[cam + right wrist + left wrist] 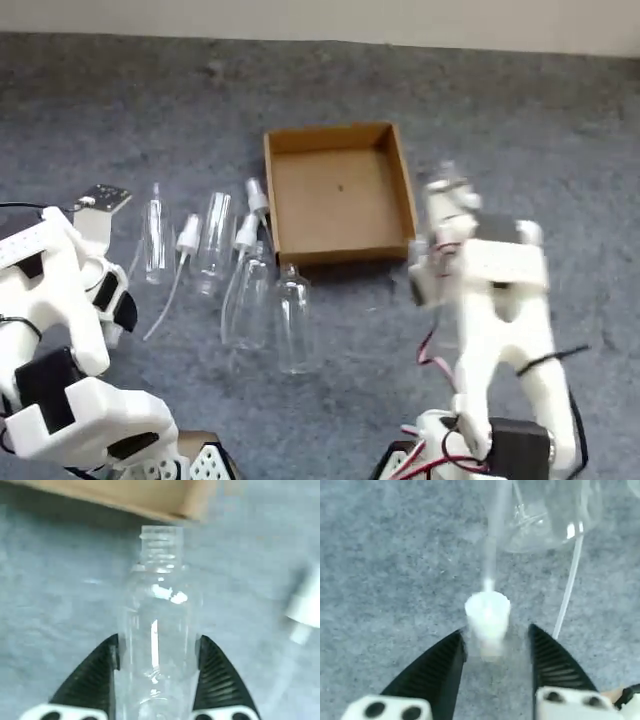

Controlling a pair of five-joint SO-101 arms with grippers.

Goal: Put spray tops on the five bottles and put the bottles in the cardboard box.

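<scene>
Clear bottle (159,595) is pinched between the right gripper (159,642) jaws: transparent plastic, threaded neck open. It is held just off the near right corner of the open-topped cardboard box (340,190), which is set mid-desk towards the far edge. Left gripper (496,632) jaws are spread, with a white spray top (487,612) and its thin dip tube seen between them, a gap on each side. Four more bottles (250,295) are laid on their sides left of the box, other spray tops (257,195) among them. Desk (500,110) is covered in grey felt-like fabric; pale wall (400,20) is seen beyond its far edge
</scene>
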